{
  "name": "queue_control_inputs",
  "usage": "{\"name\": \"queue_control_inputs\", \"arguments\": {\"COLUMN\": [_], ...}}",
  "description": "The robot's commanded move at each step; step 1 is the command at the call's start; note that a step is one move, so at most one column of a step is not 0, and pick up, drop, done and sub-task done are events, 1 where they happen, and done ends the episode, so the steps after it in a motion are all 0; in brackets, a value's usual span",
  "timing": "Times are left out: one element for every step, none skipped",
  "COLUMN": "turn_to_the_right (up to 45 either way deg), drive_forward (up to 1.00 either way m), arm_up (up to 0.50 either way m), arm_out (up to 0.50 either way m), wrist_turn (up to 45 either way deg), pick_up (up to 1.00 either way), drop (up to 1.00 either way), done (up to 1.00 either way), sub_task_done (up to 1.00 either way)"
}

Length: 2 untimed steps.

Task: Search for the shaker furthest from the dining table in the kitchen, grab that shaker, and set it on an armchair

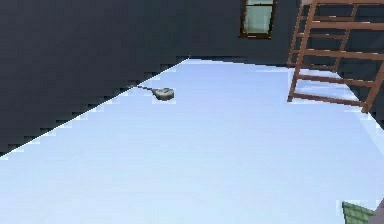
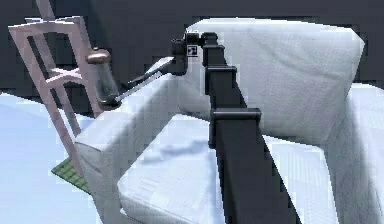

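Ahead, in the forward view, a small grey object [image 1: 162,94] lay on the pale floor [image 1: 200,160], left of a wooden shelf rack at the far right. In the arm side view, the arm [image 2: 240,130] stretched over a white armchair [image 2: 300,90]. The gripper [image 2: 118,95] held the shaker [image 2: 101,75], hanging just above the armchair's left armrest.

One armchair [image 2: 290,90], one wooden shelf rack, one window [image 1: 258,17], one grey object [image 1: 162,94].
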Motion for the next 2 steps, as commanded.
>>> {"name": "queue_control_inputs", "arguments": {"turn_to_the_right": [0.0,0.0], "drive_forward": [0.0,0.0], "arm_up": [0.0,0.0], "arm_out": [0.0,0.0], "wrist_turn": [45.0,45.0], "pick_up": [0.0,0.0], "drop": [0.0,0.0], "done": [0.0,0.0], "sub_task_done": [0.0,0.0]}}
